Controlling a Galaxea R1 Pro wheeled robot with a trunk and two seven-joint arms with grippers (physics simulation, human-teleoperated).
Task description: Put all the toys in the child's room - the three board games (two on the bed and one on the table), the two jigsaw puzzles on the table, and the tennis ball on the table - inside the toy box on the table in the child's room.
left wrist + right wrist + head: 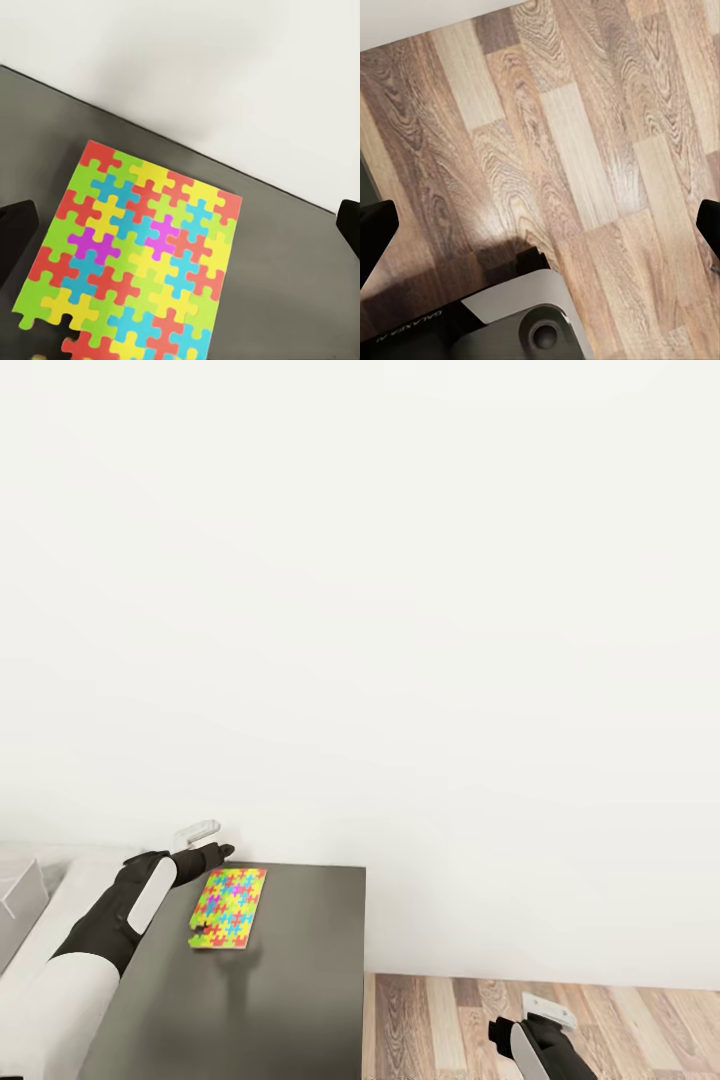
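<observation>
Risk w/ puzzle (229, 909) lying flat on dark cabinet (300, 980) near wall: left gripper (222, 851) above its far edge, wide open, holding nothing, could skid off thin box or shove it wallward; right gripper (497, 1032) spread, empty, over floor (620, 1020).

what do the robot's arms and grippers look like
The left arm has a white lower shell, then a black segment with a white oval panel. The left gripper is black, with a pale grey block on top. The right gripper looks the same. In the wrist views the fingers are plain black.
</observation>
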